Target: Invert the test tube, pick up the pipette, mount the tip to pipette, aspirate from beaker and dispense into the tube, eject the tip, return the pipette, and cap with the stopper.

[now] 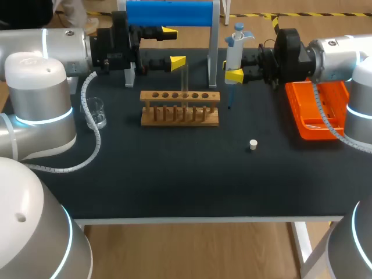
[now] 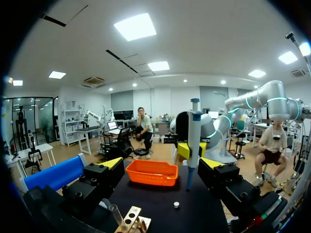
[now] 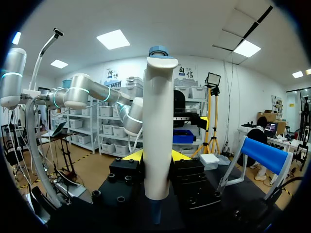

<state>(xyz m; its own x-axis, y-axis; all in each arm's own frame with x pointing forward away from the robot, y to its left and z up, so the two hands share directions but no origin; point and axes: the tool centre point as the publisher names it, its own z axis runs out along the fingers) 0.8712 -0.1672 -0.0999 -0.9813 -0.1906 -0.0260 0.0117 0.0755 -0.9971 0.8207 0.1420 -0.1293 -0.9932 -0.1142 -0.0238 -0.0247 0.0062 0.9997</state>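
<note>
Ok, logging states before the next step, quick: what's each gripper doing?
Left gripper: open, holding nothing.
Right gripper: shut on the pipette.

My head camera looks down on the bench (image 1: 174, 186) from above and behind. The wrist cameras sit close behind my left pincer (image 2: 161, 162) and right pincer (image 3: 156, 155), facing each other; all share the pipette (image 1: 233, 49).
</note>
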